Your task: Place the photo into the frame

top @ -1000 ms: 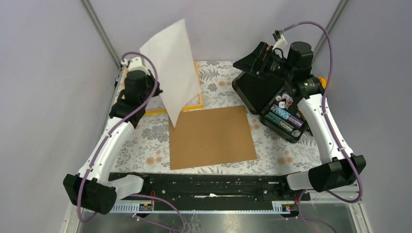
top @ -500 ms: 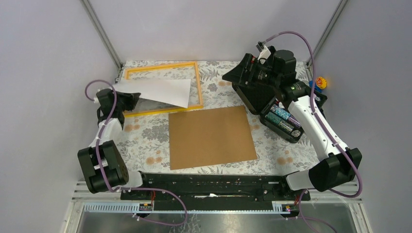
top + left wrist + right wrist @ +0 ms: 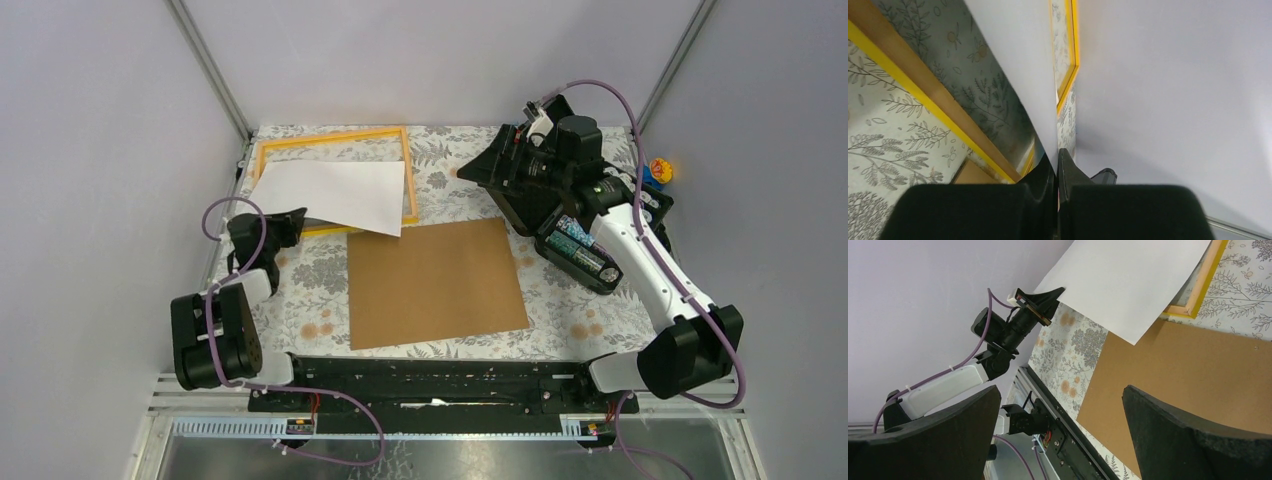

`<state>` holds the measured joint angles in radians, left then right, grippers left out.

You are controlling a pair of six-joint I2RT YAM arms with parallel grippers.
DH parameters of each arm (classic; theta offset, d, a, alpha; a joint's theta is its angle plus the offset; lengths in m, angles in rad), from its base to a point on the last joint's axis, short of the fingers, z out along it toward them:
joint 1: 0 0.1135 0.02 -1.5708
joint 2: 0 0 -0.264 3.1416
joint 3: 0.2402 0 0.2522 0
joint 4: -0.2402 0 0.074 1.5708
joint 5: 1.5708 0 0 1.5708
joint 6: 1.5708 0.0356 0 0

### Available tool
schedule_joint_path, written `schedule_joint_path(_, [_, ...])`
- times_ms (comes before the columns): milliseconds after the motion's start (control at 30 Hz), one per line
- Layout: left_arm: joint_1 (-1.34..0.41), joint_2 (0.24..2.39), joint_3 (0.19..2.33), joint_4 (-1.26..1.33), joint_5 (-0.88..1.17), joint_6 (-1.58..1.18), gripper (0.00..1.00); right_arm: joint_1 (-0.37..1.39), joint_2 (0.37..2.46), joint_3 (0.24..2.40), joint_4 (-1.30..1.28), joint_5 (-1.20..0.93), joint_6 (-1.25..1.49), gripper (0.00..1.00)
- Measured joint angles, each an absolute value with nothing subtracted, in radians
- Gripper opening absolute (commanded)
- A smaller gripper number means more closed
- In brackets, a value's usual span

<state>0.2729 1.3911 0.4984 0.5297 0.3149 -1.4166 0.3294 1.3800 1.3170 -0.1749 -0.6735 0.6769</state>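
The photo (image 3: 330, 195) shows only its plain white back and lies slanted over the orange-yellow frame (image 3: 330, 134) at the back left. Its near right corner overhangs the frame's near rail. My left gripper (image 3: 292, 220) is shut on the photo's near left edge, low by the frame's near left corner. In the left wrist view the jaws of the left gripper (image 3: 1057, 161) pinch the photo (image 3: 1018, 60) above the frame (image 3: 908, 85). My right gripper (image 3: 500, 165) hangs open and empty over the black case. In the right wrist view the right gripper (image 3: 1060, 392) looks down on the photo (image 3: 1128, 285).
A brown backing board (image 3: 435, 282) lies flat mid-table, just near of the frame. An open black case (image 3: 540, 190) holding colourful patterned packs stands at the right. A small colourful toy (image 3: 658, 170) sits at the far right edge. Floral cloth covers the table.
The photo has swung down from nearly upright to lying over the frame. My left arm has folded back low toward the near left, still gripping it. The right arm has shifted slightly.
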Motion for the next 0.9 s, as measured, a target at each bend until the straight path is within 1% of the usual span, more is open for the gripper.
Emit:
schedule_joint_path(433, [0.17, 1.607, 0.483, 0.82, 0.177, -1.565, 0.0, 0.329, 1.332, 1.284, -0.198, -0.67, 0.666, 1.0])
schedule_joint_path(667, [0.158, 1.621, 0.482, 0.863, 0.149, -1.592, 0.0, 0.329, 1.33, 1.267, -0.202, -0.661, 0.658, 1.0])
schedule_joint_path(900, [0.142, 1.708, 0.485, 0.939, 0.11, -1.633, 0.0, 0.329, 1.33, 1.264, -0.209, -0.651, 0.652, 1.0])
